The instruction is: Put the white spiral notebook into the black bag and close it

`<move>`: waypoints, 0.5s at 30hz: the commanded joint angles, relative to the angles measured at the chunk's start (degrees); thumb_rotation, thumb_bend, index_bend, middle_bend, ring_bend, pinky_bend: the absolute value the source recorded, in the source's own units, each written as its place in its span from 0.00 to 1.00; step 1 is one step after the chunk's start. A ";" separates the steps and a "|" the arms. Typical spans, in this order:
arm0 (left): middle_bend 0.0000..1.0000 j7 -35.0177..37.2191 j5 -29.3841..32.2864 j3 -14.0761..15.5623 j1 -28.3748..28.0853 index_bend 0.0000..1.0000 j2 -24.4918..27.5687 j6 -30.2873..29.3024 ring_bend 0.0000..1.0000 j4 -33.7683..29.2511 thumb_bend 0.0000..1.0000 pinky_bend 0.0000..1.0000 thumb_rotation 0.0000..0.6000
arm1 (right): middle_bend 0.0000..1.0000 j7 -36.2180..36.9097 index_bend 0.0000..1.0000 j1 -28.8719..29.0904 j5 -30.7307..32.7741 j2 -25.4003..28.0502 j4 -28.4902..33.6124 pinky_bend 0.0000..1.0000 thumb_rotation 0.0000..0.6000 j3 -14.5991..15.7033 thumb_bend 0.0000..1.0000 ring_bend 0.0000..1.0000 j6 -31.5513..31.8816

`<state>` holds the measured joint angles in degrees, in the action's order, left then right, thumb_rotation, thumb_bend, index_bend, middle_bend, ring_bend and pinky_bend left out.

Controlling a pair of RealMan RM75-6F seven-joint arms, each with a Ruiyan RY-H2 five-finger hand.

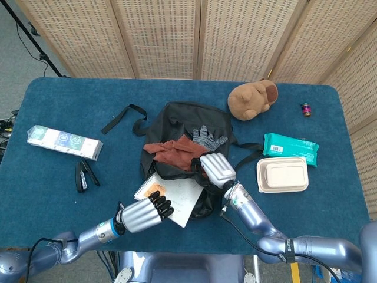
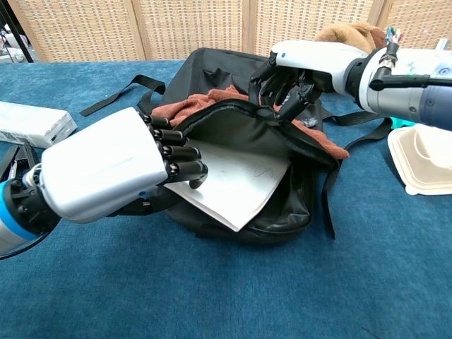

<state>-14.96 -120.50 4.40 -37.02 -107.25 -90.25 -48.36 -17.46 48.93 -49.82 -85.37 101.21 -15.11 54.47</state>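
The white spiral notebook (image 2: pixel 227 185) is being pushed, half inside the black bag (image 2: pixel 282 141), by the left hand (image 2: pixel 113 173), fingers curled onto its near edge. The bag's upper lip is being held up by the right hand (image 2: pixel 293 74), fingers hooked. Judged risks: the lip being dropped, or the red cloth (image 1: pixel 174 154) beyond the hands being jammed. A food box (image 1: pixel 283 174) is lying on the worktop (image 1: pixel 59 194), right of the right hand.

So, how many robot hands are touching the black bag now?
1. The right robot hand grips the upper edge of the bag opening. The left robot hand holds only the notebook, as far as the views show.
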 commanded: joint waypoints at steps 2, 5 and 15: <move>0.72 -1.04 0.67 -0.03 -0.64 0.79 -0.52 1.26 0.59 0.44 0.49 0.63 1.00 | 0.65 0.99 0.64 -0.11 -0.37 0.30 0.50 0.26 1.00 0.04 0.55 0.36 -0.25; 0.72 -1.79 1.01 -0.15 -1.15 0.79 -0.93 1.76 0.59 0.56 0.49 0.63 1.00 | 0.65 1.71 0.64 -0.12 -0.79 0.33 0.80 0.26 1.00 -0.06 0.55 0.36 -0.30; 0.72 -4.15 2.38 -0.16 -2.38 0.79 -2.55 3.88 0.59 1.28 0.49 0.63 1.00 | 0.65 2.59 0.64 0.23 -1.15 1.18 2.19 0.26 1.00 -0.44 0.55 0.36 -0.39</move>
<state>-18.47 -118.72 4.34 -39.13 -109.41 -87.31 -47.03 -14.90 49.11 -51.01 -84.25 103.33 -15.50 54.08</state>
